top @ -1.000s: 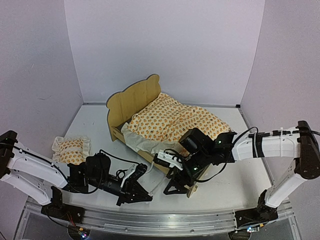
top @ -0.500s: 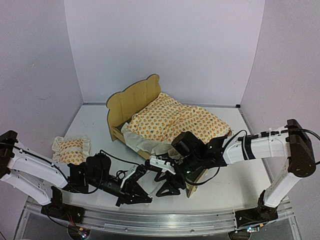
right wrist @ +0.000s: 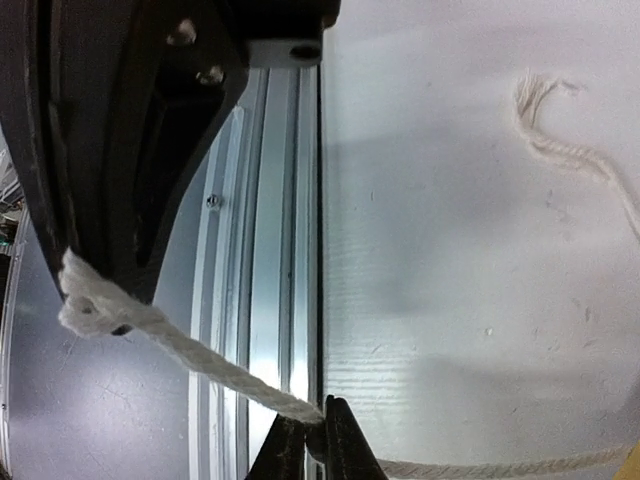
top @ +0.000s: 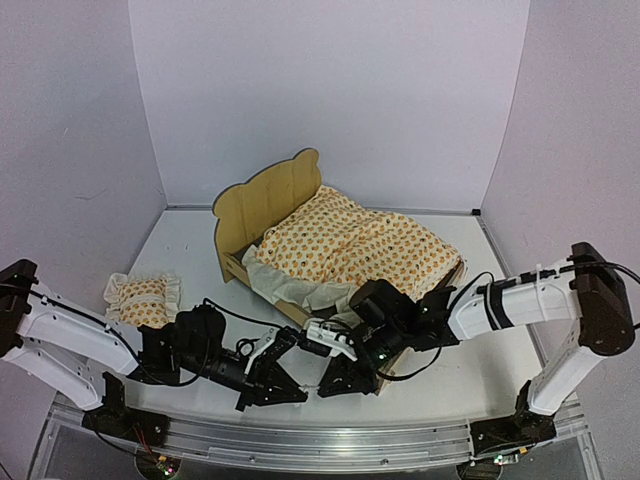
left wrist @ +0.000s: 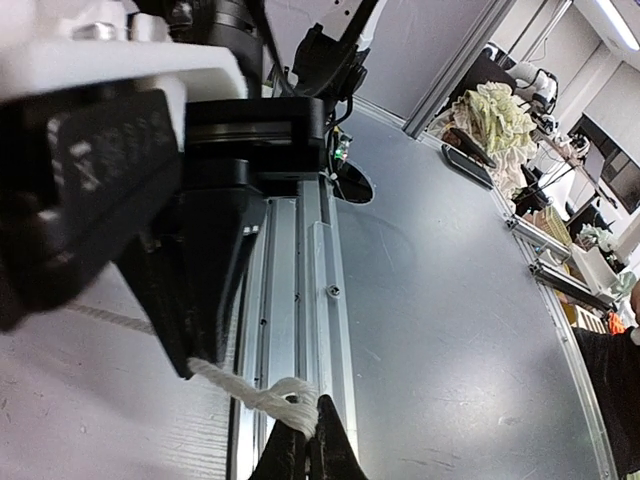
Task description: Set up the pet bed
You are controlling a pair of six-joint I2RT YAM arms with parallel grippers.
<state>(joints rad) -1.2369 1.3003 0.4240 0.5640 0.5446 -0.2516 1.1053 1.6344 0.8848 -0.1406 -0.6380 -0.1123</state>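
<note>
A robotics lab: white-walled booth (top: 330, 100), aluminium mounting rail (top: 420, 437), and cluttered workbenches (left wrist: 500, 120) beyond it.

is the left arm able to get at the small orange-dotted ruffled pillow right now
Probably not straight away: the left gripper is shut on a white twisted cord and would have to let go first. The pillow itself lies uncovered beside that arm, nothing between them.

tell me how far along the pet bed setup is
Done: the dotted mattress cover lies on the pet bed. In hand: the left end effector and right end effector both pinch a white tie cord in front of the bed. Left: probably tying it, and the pillow lies on the table, off the bed.
</note>
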